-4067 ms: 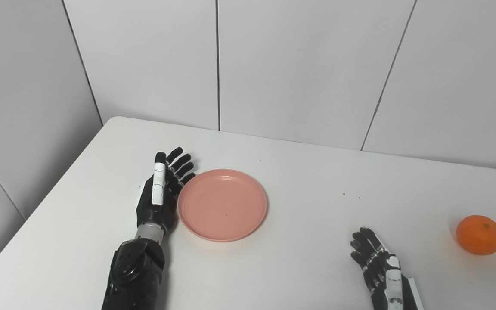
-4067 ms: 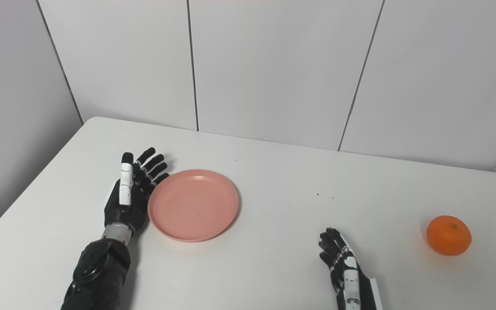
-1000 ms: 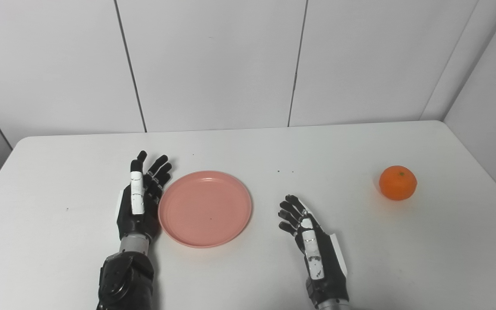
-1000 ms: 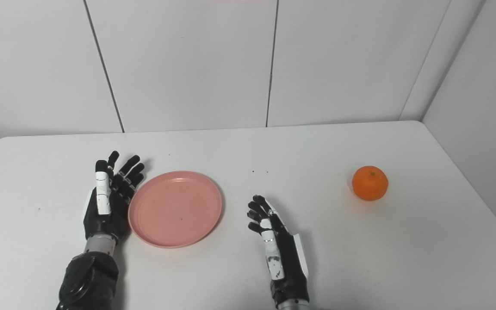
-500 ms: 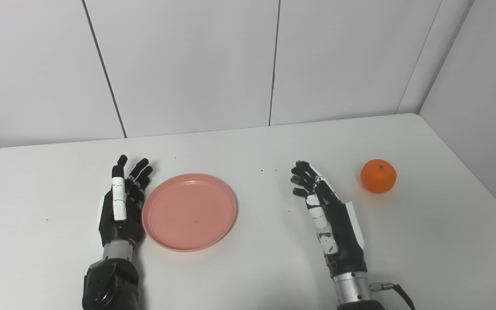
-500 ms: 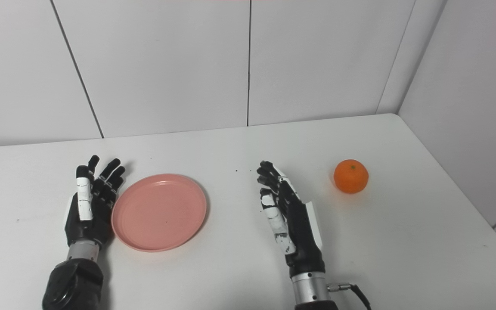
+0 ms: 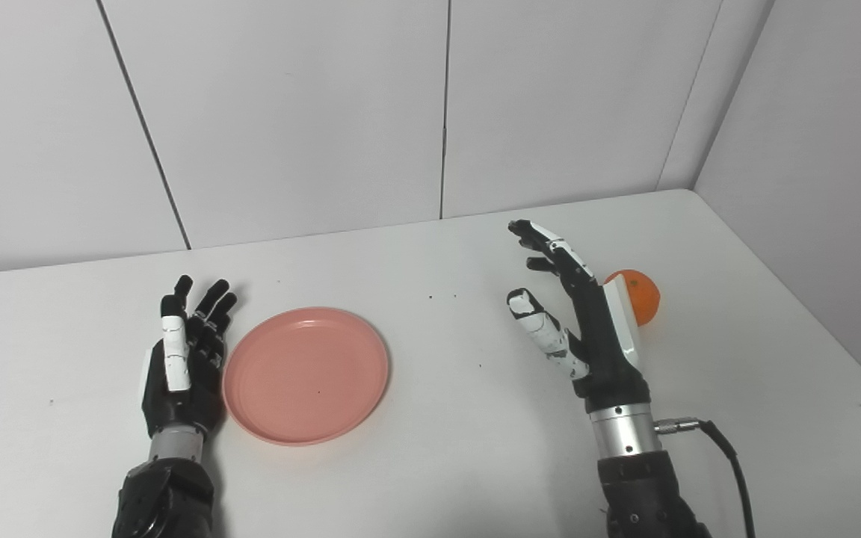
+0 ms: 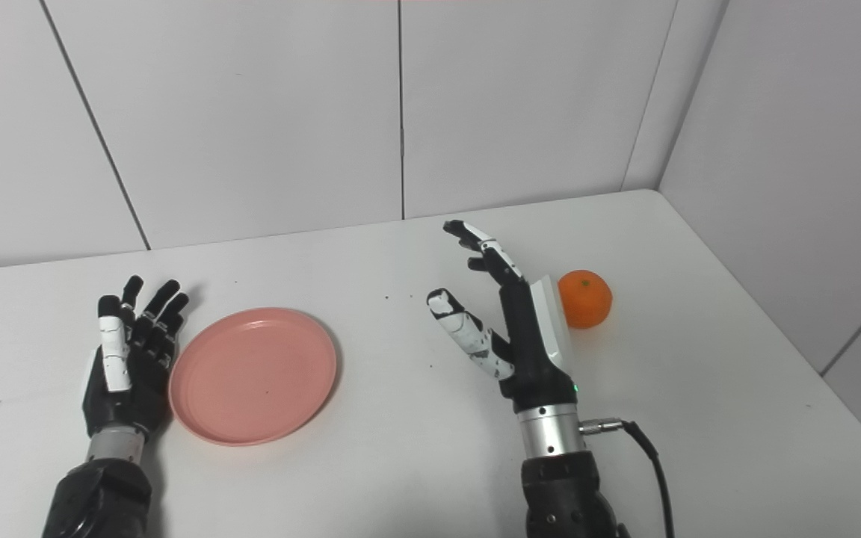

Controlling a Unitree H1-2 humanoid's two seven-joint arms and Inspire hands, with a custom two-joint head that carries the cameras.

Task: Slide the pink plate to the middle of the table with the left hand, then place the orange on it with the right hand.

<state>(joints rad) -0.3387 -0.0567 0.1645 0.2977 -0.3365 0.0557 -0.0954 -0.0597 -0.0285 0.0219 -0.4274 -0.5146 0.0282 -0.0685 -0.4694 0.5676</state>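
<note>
We have the orange (image 8: 584, 299) sitting on the table (image 8: 699, 418) toward the far right corner, just beyond the back of our right hand (image 8: 513, 329) — in the left eye view the hand hides half of it. It looks small, round and firm, light enough for a simple wrap of the fingers, but we judge it will roll at a nudge, so we want fingers on the far side and thumb on the near side, closing around its widest part rather than poking it from the left. The skin looks slightly dimpled, so grip should be decent.

The right hand is raised above the table, fingers spread and thumb swung out, holding nothing. It reads as a hand shaped for the approach.

The pink plate (image 7: 306, 373) lies flat, left of centre — shallow, stiff, likely smooth plastic that slides easily. Our left hand (image 7: 180, 366) rests edge-on with the palm right beside the plate's left rim, fingers extended and empty.

Between orange and plate the tabletop is bare apart from a few dark specks. The wall corner (image 8: 643, 149) stands close behind the orange, so we watch the clearance there, and the cable (image 8: 643, 448) at our right wrist trails free.
</note>
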